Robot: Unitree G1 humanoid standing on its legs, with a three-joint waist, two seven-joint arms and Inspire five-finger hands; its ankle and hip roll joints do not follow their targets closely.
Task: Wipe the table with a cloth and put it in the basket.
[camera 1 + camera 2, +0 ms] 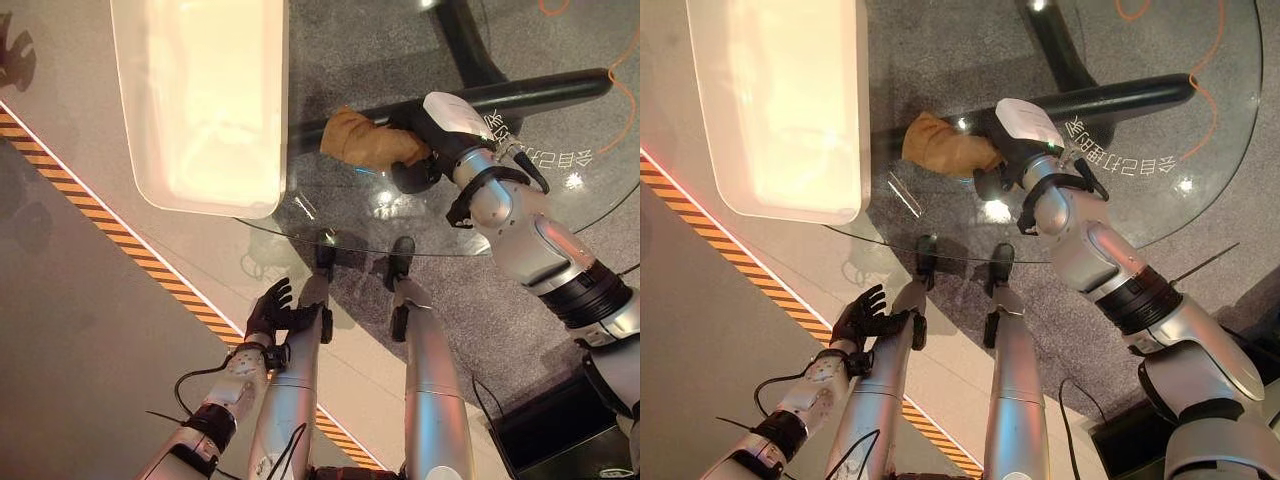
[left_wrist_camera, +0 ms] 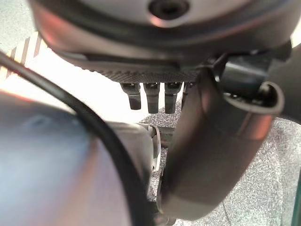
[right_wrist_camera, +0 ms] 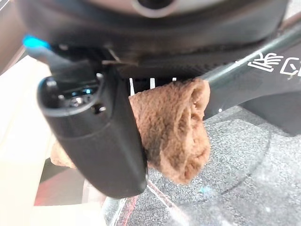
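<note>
On the round glass table [image 1: 600, 215] that spreads across the upper part of the head views, the largest thing is the pale basket [image 1: 200, 100], a long white tub lying at the table's left side with its near corner over the rim. Just beside its right wall lies the cloth [image 1: 368, 140], a bunched tan-brown rag resting on the glass. The right hand [image 1: 440, 135] is clamped on the cloth: the right wrist view shows the thumb curled across the rag [image 3: 176, 132] with folds bulging past it. The left hand [image 1: 275, 310] hangs low below the table edge, fingers spread and relaxed, holding nothing.

The step in hand appears to be the wiping. To do it well, the robot should probably keep the rag pressed flat against the glass and sweep in broad overlapping strokes rather than dragging a tight wad. The grip should stay firm, since a loose fold could slip free. The basket being close, the hand needs to mind its wall while sweeping leftward.
</note>
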